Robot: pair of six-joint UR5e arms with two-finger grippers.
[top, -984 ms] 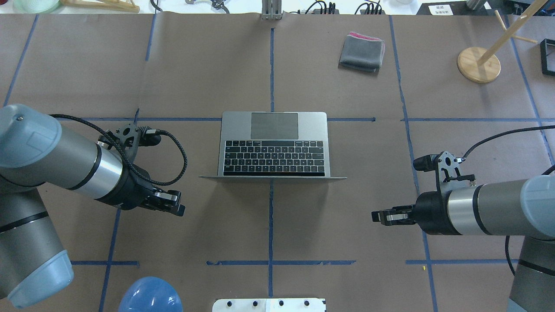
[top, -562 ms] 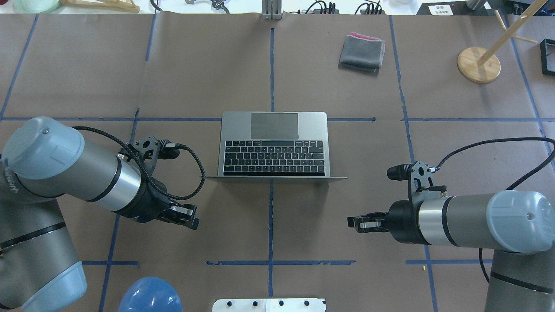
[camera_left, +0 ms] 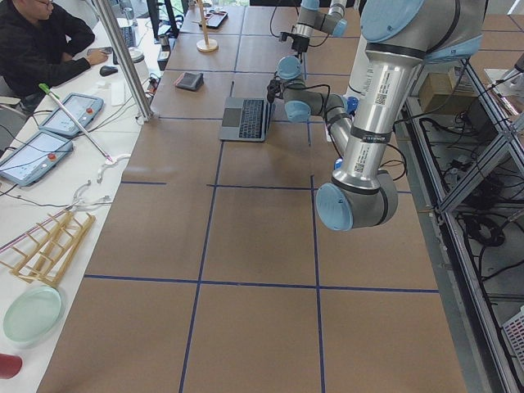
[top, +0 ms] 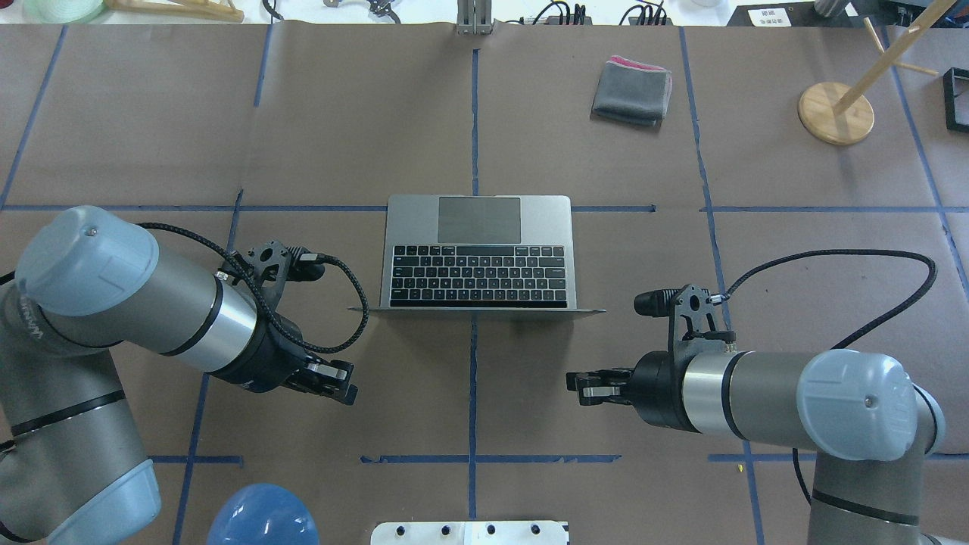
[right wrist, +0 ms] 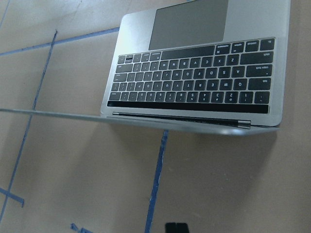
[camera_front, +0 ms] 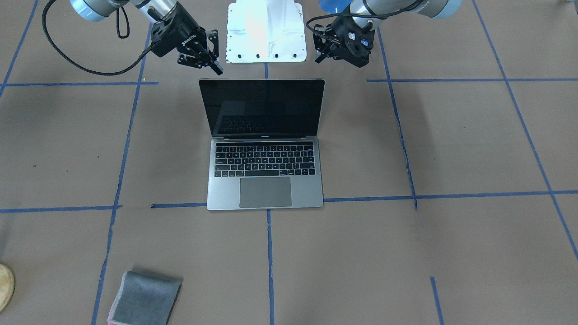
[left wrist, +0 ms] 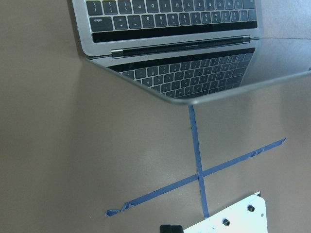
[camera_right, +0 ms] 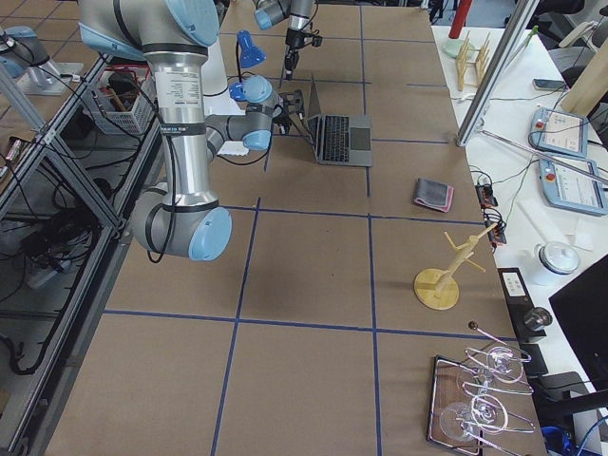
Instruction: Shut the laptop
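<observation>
The laptop (top: 477,257) stands open in the middle of the table, its lid upright and its black screen facing away from me (camera_front: 262,108). My left gripper (top: 348,392) is shut and empty, low over the table behind and to the left of the lid. My right gripper (top: 573,382) is shut and empty, behind and to the right of the lid. Neither touches the laptop. In the front-facing view the left gripper (camera_front: 319,55) and right gripper (camera_front: 218,68) flank the lid's top edge. Both wrist views show the keyboard (left wrist: 170,19) (right wrist: 194,82) and the lid edge.
A small folded grey cloth (top: 632,91) lies at the far right. A wooden stand (top: 835,112) is further right. A blue dome (top: 263,516) and the white base plate (top: 469,532) sit at the near edge. Blue tape lines cross the brown table cover.
Both arms have swung inward toward the table's centre line behind the laptop lid: the left gripper moved right, the right gripper moved left. The laptop has not moved.
</observation>
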